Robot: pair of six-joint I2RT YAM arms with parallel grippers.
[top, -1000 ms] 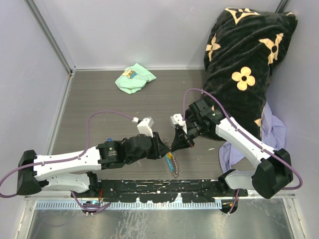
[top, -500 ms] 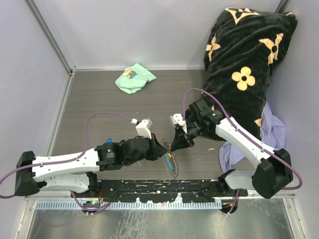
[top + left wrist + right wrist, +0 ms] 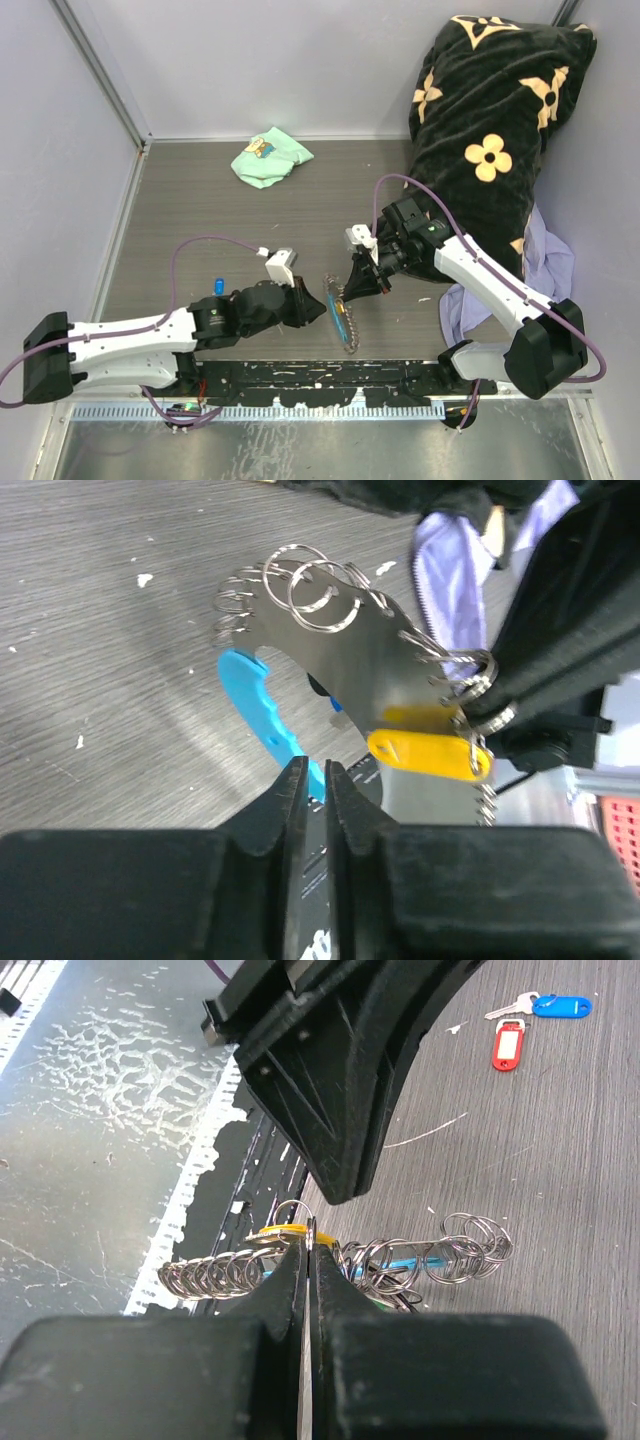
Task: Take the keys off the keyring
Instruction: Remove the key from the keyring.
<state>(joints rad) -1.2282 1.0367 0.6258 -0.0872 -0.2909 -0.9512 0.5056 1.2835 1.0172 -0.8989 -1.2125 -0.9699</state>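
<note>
1. Grey wood-grain table [image 3: 200,220] is carrying everything; white flecks are dotting it.
2. Mint-green cloth [image 3: 270,157] is lying crumpled near the far edge.
3. Black flowered blanket [image 3: 490,120] is slumping at far right, with lavender cloth [image 3: 550,262] lying at its near end.
4. Blue-tagged key [image 3: 558,1005] and red tag [image 3: 508,1044] are lying close together.

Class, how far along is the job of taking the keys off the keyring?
Done: a blue-tagged key and a red tag lie loose on the table. In hand: right gripper pinches the keyring; left gripper is shut beside it. Remaining: the yellow-tagged key still hangs there.
</note>
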